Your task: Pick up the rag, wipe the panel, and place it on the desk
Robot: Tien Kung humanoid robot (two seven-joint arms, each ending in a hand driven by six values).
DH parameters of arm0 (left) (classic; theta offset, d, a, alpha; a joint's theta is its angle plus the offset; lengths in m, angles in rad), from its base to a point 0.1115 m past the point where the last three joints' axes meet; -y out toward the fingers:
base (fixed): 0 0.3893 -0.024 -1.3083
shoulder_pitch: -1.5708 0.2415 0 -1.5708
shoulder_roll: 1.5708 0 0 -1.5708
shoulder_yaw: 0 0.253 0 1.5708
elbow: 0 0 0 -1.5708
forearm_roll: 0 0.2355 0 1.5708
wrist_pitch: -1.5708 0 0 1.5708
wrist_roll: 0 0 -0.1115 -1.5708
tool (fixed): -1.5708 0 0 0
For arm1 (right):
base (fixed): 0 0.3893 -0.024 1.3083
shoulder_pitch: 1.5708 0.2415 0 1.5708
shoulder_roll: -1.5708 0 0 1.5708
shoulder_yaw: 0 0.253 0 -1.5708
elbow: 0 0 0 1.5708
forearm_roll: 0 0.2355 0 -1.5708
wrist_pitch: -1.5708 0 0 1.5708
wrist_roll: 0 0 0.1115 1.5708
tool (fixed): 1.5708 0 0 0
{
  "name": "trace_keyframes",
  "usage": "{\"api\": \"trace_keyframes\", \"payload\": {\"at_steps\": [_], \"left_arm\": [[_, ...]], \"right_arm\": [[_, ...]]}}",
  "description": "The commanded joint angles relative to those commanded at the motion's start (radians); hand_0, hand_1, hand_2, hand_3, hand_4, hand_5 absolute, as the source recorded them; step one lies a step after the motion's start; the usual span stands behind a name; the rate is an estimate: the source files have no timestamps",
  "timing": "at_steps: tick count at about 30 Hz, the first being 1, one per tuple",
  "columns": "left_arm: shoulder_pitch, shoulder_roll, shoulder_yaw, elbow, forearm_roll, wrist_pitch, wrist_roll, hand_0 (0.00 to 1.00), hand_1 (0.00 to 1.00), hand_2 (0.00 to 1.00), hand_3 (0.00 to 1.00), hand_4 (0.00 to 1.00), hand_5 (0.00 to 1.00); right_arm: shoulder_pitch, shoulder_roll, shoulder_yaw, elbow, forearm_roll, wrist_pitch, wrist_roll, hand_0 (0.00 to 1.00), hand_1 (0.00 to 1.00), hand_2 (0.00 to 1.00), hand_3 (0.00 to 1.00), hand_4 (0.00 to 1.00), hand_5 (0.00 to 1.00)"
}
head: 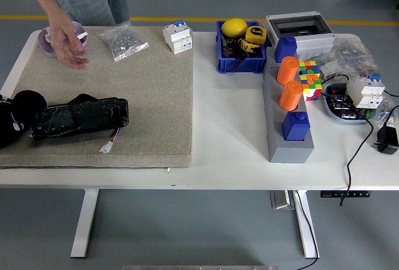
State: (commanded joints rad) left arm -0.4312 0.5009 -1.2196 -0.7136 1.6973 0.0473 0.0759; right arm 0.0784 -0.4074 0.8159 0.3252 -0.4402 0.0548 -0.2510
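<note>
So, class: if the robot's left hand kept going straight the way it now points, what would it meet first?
The left hand comes in at the picture's left edge and points right along the tan mat. First in its line is the black panel, directly beside it. They may be touching, but depth is unclear.

You've got the black panel (81, 116) lying flat on the beige mat (149, 95), 9 o'clock side. Robot's left hand (15, 120) sits at the panel's left end, fingers unclear. A person's hand (67, 44) reaches in at 11, open, over the purple bowl (43, 39).
</note>
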Motion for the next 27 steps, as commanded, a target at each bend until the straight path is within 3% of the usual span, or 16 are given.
{"api": "trace_keyframes", "payload": {"at_steps": [4,5,10,11,16,17,22,23,27], "left_arm": [[0.003,-0.002,0.005,0.003,-0.011,0.015,0.000,0.439,0.554,0.626,0.562,0.414,0.002],[0.003,-0.004,0.006,0.002,-0.009,0.024,0.000,0.366,0.435,0.588,0.543,0.313,0.002],[0.002,-0.008,0.014,0.011,-0.012,0.045,0.000,0.366,0.435,0.588,0.543,0.313,0.002],[0.003,-0.008,0.016,0.014,-0.010,0.050,0.001,0.363,0.307,0.563,0.517,0.234,0.002],[0.006,-0.010,0.023,0.018,0.018,0.079,0.010,0.363,0.307,0.563,0.517,0.234,0.002],[0.006,-0.010,0.024,0.019,0.022,0.084,0.010,0.314,0.212,0.545,0.487,0.129,0.002],[0.018,-0.016,0.013,0.012,0.044,0.153,0.000,0.314,0.212,0.545,0.487,0.129,0.002],[0.021,-0.018,0.005,0.006,0.051,0.166,-0.001,0.276,0.162,0.530,0.446,0.072,0.002],[0.045,-0.019,-0.049,-0.048,0.093,0.181,0.012,0.276,0.162,0.530,0.446,0.072,0.002]], "right_arm": [[-0.001,-0.002,0.005,0.000,-0.002,-0.005,0.004,0.791,0.711,0.718,0.693,0.998,0.732],[-0.001,-0.003,0.001,0.000,-0.001,-0.005,0.003,0.791,0.709,0.718,0.691,0.998,0.731],[-0.001,-0.003,0.007,-0.001,-0.004,-0.008,0.005,0.791,0.709,0.718,0.691,0.998,0.731],[0.000,-0.004,0.009,0.000,-0.005,-0.009,0.005,0.791,0.709,0.716,0.689,0.998,0.730],[0.001,-0.004,0.020,0.000,-0.012,-0.016,0.011,0.791,0.709,0.716,0.689,0.998,0.730],[0.001,-0.004,0.020,-0.001,-0.012,-0.017,0.011,0.791,0.709,0.716,0.686,0.998,0.730],[0.003,-0.005,0.025,-0.002,-0.013,-0.019,0.012,0.791,0.709,0.716,0.686,0.998,0.730],[0.003,-0.005,0.024,-0.002,-0.013,-0.019,0.012,0.791,0.707,0.716,0.686,0.998,0.731],[0.004,-0.004,0.027,-0.003,-0.013,-0.018,0.012,0.791,0.707,0.716,0.686,0.998,0.731]]}}
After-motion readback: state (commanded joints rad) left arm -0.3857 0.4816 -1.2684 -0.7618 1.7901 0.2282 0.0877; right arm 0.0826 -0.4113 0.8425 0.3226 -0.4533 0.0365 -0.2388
